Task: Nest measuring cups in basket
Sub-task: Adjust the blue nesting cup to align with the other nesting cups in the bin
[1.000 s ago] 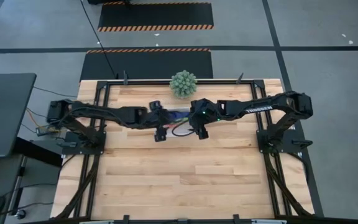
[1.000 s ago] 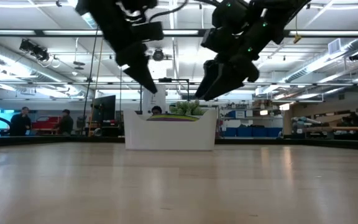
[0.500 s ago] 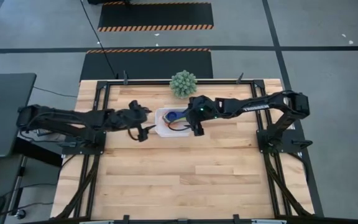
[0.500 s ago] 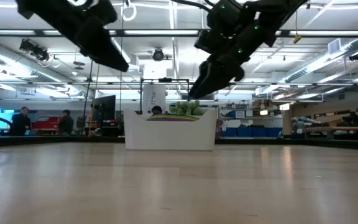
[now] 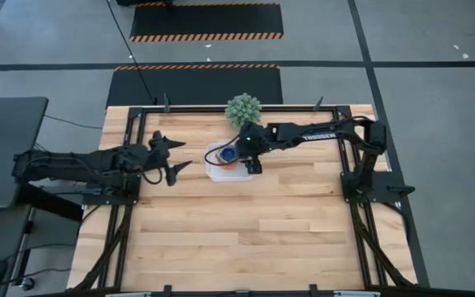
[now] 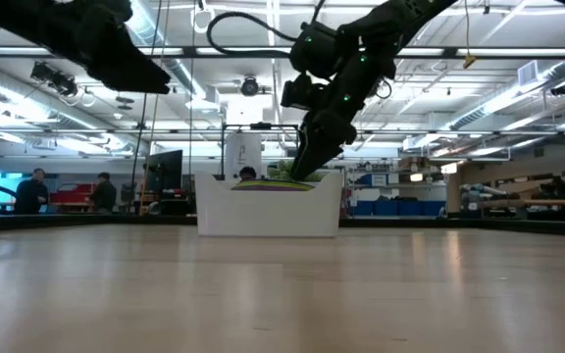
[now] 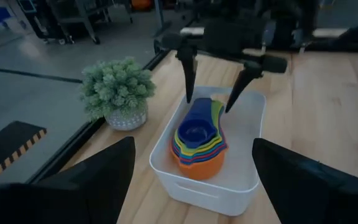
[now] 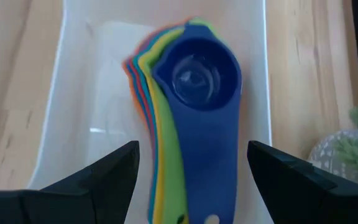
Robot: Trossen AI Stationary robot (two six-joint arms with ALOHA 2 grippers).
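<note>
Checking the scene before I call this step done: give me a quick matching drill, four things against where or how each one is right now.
Things:
1. measuring cups
2. right gripper
3. left gripper
4. plant

States:
A. open, above the stack's handles
B. off to the basket's left, fingers spread
C. stacked inside the basket
D. at the table's far edge, outside the basket

Pairs: 1-C, 2-A, 3-B, 4-D

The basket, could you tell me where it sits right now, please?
In the high view, the basket sits at the table's far middle, just in front of the plant, with the right end effector over it.
</note>
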